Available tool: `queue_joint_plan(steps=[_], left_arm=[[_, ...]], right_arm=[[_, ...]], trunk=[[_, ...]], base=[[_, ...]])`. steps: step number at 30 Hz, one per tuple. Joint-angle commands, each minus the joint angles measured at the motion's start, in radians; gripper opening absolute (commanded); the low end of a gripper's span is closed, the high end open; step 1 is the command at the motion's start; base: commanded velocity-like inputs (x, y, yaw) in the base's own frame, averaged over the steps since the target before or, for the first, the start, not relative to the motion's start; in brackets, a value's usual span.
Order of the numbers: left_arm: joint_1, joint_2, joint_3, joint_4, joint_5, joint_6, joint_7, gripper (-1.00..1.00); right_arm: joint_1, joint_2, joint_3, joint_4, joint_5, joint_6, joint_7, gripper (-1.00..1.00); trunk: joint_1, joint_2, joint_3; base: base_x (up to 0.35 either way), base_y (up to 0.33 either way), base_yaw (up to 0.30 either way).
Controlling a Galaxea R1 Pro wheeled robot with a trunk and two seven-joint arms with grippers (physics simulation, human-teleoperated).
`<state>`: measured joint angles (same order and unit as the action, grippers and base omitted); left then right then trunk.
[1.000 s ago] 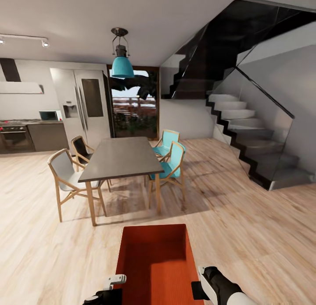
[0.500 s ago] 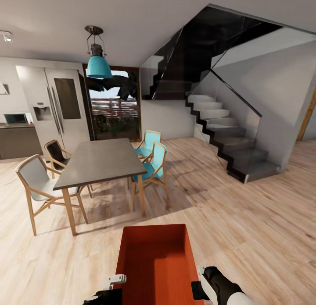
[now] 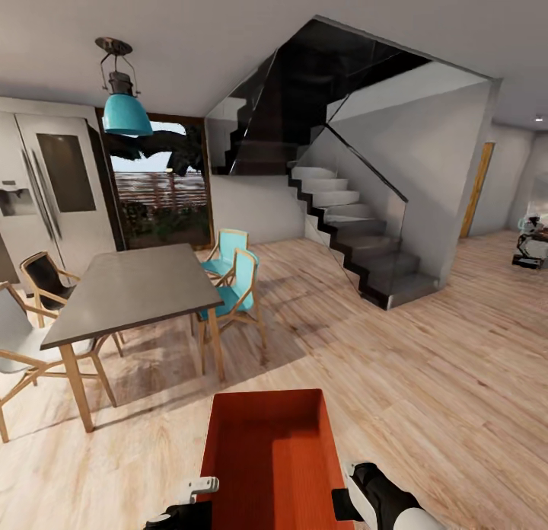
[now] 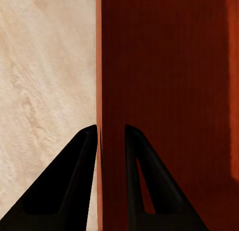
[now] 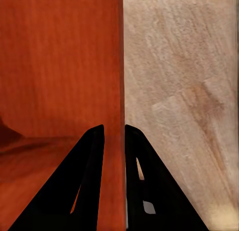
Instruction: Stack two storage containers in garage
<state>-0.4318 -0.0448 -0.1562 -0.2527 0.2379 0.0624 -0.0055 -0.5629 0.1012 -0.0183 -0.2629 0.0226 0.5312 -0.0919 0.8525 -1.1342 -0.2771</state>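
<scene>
An orange-red bin (image 3: 270, 461) sits low in the head view at 6 o'clock, carried in front of the robot above a light wood-plank floor (image 3: 426, 385), its open top facing up and its ribbed bottom visible inside. The left gripper (image 4: 110, 134) pinches the bin's left wall, one dark finger outside over the planks and one inside against the red plastic; in the head view it shows at the bin's near left corner (image 3: 190, 499). The right gripper (image 5: 114, 131) pinches the right wall the same way, one finger on each side, and in the head view it shows at the bin's near right corner (image 3: 346, 499). Ahead at 10 o'clock stands a grey dining table (image 3: 133, 290) with wooden legs, two teal chairs (image 3: 232, 286) on its right side and pale and dark chairs on its left. A teal pendant lamp (image 3: 125, 107) hangs above it at 11 o'clock, with a steel fridge (image 3: 53, 187) and a glass door (image 3: 160, 183) beyond. At 12 to 1 o'clock a staircase (image 3: 358, 233) with dark edges and a glass rail climbs leftward. A wooden door (image 3: 476, 187) stands at 2 o'clock.
</scene>
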Motion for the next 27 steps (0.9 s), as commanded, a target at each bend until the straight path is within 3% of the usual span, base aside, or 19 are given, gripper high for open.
queue_joint_plan(steps=[1, 27], left_arm=[[-0.001, 0.002, -0.019, -0.006, 0.015, -0.012, 0.004, -1.00], [-0.001, 0.002, -0.019, -0.007, 0.016, -0.012, 0.004, -1.00]], right_arm=[[0.000, -0.015, 0.021, 0.002, -0.024, 0.015, -0.003, -1.00], [0.000, -0.015, 0.021, 0.004, -0.024, 0.015, -0.003, -1.00]], trunk=[[0.000, -0.001, -0.001], [0.000, -0.001, 0.009]], base=[[0.000, 0.000, -0.285], [0.000, 0.000, -0.285]])
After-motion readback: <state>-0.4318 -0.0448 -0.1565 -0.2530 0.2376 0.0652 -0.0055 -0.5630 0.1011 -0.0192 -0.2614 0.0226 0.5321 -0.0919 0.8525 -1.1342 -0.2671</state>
